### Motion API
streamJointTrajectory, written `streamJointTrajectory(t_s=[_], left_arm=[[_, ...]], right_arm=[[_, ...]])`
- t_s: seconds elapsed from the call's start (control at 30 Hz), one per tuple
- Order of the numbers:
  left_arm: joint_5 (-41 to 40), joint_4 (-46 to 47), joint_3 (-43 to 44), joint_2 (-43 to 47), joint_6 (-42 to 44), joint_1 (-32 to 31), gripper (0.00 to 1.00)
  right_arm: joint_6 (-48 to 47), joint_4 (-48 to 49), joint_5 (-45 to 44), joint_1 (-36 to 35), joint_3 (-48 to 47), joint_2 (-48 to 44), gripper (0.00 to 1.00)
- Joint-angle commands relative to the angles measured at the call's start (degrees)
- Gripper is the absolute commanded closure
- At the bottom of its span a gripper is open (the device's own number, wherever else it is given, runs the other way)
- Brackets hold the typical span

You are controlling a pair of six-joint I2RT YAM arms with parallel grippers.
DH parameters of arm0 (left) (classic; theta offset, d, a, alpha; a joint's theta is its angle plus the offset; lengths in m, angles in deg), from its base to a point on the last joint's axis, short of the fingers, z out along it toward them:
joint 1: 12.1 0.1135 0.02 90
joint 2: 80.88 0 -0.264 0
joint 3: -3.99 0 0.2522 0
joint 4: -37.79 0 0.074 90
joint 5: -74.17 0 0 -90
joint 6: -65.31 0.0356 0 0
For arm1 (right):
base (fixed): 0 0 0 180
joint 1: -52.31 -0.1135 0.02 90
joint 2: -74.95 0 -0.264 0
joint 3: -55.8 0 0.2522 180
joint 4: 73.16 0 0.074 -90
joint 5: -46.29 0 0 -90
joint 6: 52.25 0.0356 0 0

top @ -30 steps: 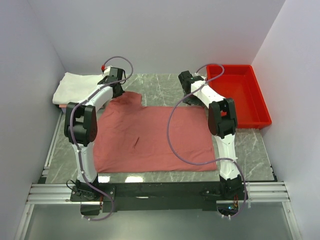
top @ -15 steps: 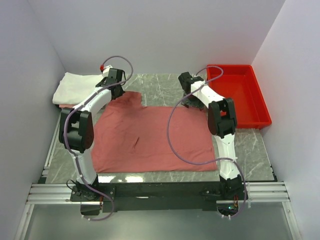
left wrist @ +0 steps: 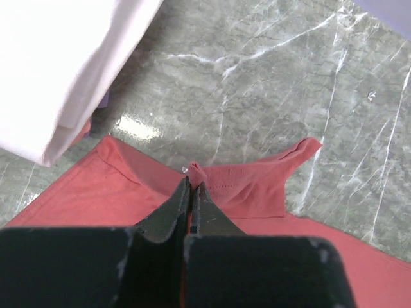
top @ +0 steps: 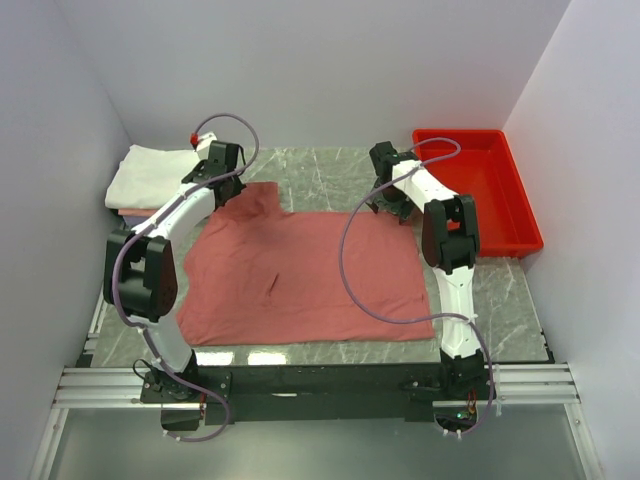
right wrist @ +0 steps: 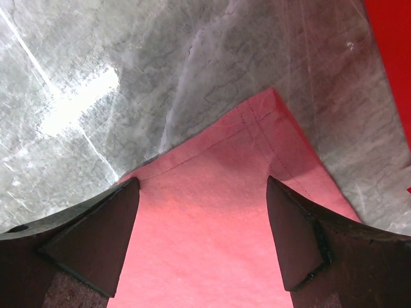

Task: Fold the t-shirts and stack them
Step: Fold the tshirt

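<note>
The salmon-red t-shirt lies spread flat on the marble table. My left gripper is at its far left sleeve, shut on a pinch of the red fabric. My right gripper is open over the shirt's far right corner, one finger on each side of the cloth. A folded white t-shirt lies on a pale pink one at the far left; it also shows in the left wrist view.
A rigid red plastic tray stands at the far right, its edge showing in the right wrist view. Grey walls close in the left, back and right sides. An aluminium rail runs along the near edge.
My left arm has swung outward to the left, and the shirt's left side has shifted a little left with it. My right gripper has moved slightly down, toward the shirt's far right corner.
</note>
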Motion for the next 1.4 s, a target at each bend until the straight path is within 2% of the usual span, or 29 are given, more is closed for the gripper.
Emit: streamJointTrajectory(t_s=[0.0,0.2,0.5,0.8,0.97,1.1,1.2,1.37], left_arm=[[0.38,1.59,-1.21,2.57,-1.26,-0.26,1.0],[0.38,1.42,-2.18,2.83,-1.26,-0.26,1.0],[0.47,2.12,-2.44,3.18,-1.26,-0.26,1.0],[0.55,2.03,-3.23,4.41,-1.53,-0.26,1.0],[0.9,2.21,-3.76,5.12,-2.05,-0.26,1.0],[0.64,2.29,-4.29,5.73,-2.14,-0.26,1.0],[0.29,1.94,-4.9,6.17,-2.58,-0.26,1.0],[0.47,2.73,-6.48,7.66,-2.93,-0.26,1.0]], right_arm=[[1.85,1.16,-0.59,0.41,-0.89,-1.53,0.14],[2.9,-0.25,-1.12,0.41,-2.82,-0.64,0.14],[1.76,1.85,-3.4,0.59,-0.46,-6.1,0.14],[3.07,-1.39,-4.72,0.68,-8.89,2.78,0.14],[3.34,0.01,-4.46,0.68,-6.52,2.87,0.14],[3.69,-2.62,-4.89,0.59,-6.69,3.58,0.14],[3.95,-1.93,-5.25,0.68,-3.28,2.08,0.15],[4.31,-2.79,-5.51,0.5,-1.51,0.76,0.19]])
